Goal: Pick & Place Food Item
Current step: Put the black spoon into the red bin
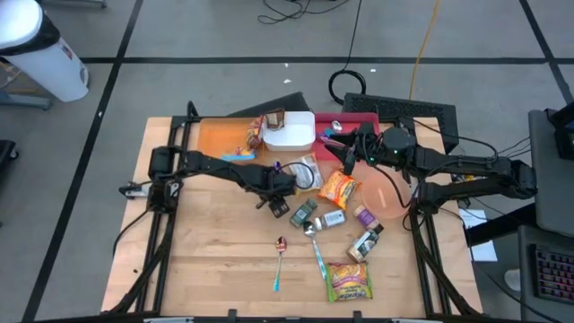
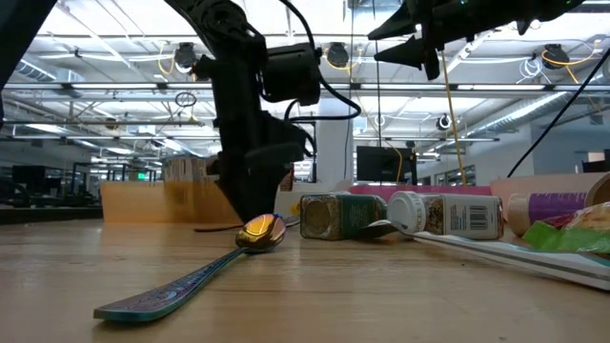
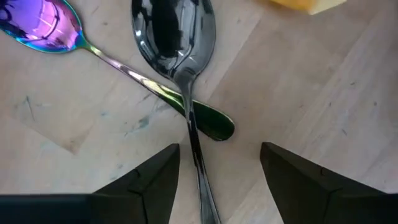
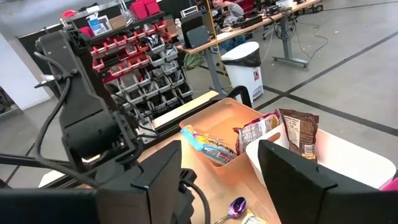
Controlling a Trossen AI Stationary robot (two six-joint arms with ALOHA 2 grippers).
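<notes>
My left gripper point(image 3: 217, 149) points down over the table's middle point(image 1: 280, 190) and is open. A silver spoon point(image 3: 175, 37) lies under it, and the spoon's handle point(image 3: 198, 163) runs between the two fingers without touching them. The handle crosses the green-tipped handle of an iridescent purple spoon point(image 3: 46, 25). An orange snack bag point(image 1: 338, 187) lies just to the right, beside a pink plate point(image 1: 387, 196). A green noodle pack point(image 1: 348, 280) lies near the front edge. My right gripper point(image 1: 345, 148) hangs level and open, high over the far side point(image 4: 221, 146).
At the far edge stand an orange tray point(image 1: 215, 139) with snack packs, a white container point(image 1: 291, 130) and a red tray point(image 1: 363, 121). Spice jars point(image 1: 305, 213) point(image 1: 366, 242) lie near the middle. Two more spoons point(image 1: 280, 260) point(image 1: 316, 253) lie toward the front edge.
</notes>
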